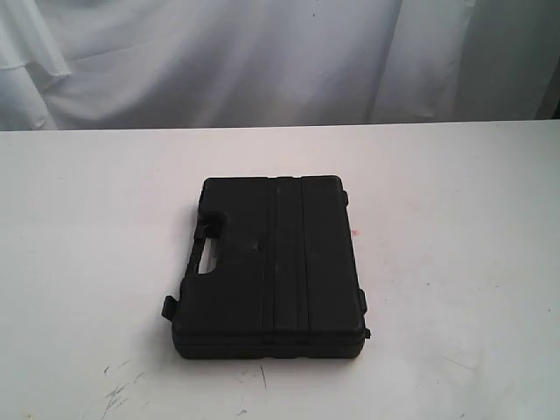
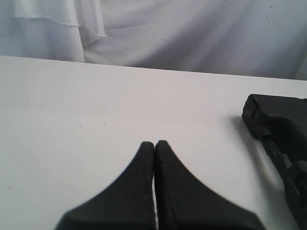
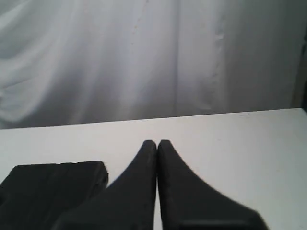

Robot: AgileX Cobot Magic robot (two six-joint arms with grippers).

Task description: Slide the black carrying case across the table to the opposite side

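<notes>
Though near left fingers (image 2: pixel 140 184) and right fingers (image 3: pixel 139 184), the black case (image 1: pixel 271 262) touches neither.

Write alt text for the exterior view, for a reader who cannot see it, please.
A closed black carrying case lies flat near the middle of a white table, its handle opening on the left. Behind the table hangs white cloth.
</notes>
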